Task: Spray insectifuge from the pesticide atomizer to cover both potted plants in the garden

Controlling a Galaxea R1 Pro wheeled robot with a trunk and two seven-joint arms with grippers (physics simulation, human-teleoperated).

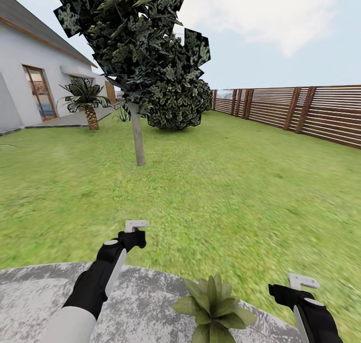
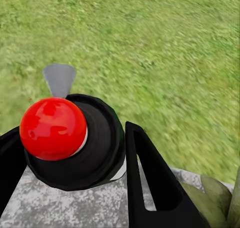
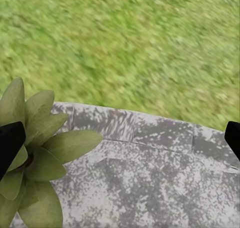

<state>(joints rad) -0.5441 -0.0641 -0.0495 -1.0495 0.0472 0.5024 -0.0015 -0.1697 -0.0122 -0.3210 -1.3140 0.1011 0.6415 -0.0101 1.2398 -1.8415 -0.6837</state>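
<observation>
The pesticide atomizer (image 2: 52,128) shows end-on in the left wrist view, a red ball top on a dark round body. My left gripper (image 2: 70,138) is shut on it, with a black finger (image 2: 150,178) on each side. In the head view that gripper (image 1: 134,233) hovers over the patio's far edge. One potted plant (image 1: 213,308), a low rosette of pointed green leaves, sits on the stone between my two arms. My right gripper (image 1: 296,285) is open just right of it, near the plant's leaves (image 3: 35,158) and touching nothing. The same plant's leaves (image 2: 210,198) edge into the left wrist view.
The round grey stone patio (image 1: 150,303) lies under my arms, with lawn (image 1: 225,193) beyond. A dark tree with a thin trunk (image 1: 137,132) stands ahead left. A palm (image 1: 87,100) and a white house (image 1: 30,82) are far left. A brown slat fence (image 1: 301,110) runs along the right.
</observation>
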